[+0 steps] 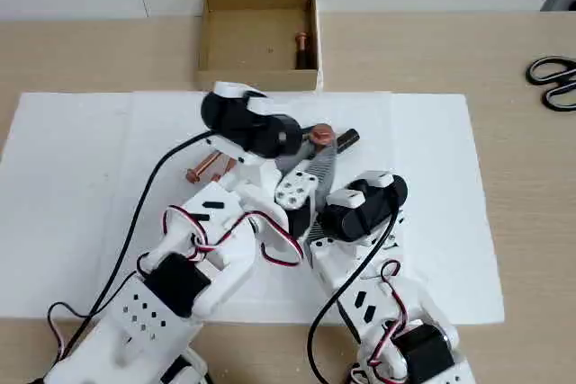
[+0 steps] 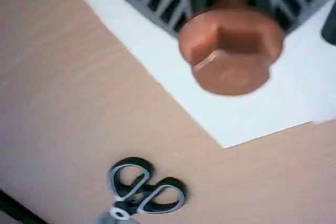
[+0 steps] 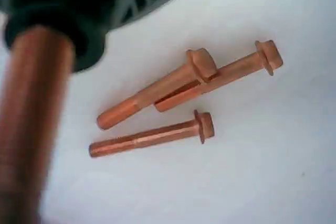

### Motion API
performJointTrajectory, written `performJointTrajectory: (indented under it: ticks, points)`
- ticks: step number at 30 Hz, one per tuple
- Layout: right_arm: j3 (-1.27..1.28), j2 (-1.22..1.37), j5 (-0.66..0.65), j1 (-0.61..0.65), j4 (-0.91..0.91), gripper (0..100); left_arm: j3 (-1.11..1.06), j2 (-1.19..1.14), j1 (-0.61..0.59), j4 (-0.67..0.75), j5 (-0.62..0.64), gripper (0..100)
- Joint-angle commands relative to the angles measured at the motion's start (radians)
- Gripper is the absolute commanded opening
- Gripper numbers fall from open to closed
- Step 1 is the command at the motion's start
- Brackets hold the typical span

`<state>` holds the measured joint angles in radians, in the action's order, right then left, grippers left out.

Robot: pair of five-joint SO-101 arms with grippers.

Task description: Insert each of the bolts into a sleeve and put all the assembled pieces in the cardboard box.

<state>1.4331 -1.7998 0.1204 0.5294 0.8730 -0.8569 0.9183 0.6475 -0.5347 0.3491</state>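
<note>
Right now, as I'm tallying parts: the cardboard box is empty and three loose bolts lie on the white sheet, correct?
No: the high view shows one assembled piece in the cardboard box. Three loose bolts do lie on the white sheet.

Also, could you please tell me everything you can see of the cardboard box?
The cardboard box is a shallow, roughly square tray of plain brown card with an open top and low upright walls. It sits flat on the wooden table, its near wall right at the far edge of the white sheet. Inside, one assembled piece, a copper bolt in a dark sleeve, lies along one side wall. No gripper touches the box.
</note>
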Motion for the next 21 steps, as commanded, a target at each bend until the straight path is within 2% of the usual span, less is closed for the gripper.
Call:
performJointTrajectory:
  ticks: [1, 21]
  points:
    - [-0.008, -0.01, 0.011, 0.004, -0.027, 0.4, 0.004, 0.018, 0.006, 0.012, 0.006, 1]
    - [-0.009, -0.008, 0.011, 0.001, -0.027, 0.4, -0.015, 0.017, -0.035, 0.012, 0.003, 1]
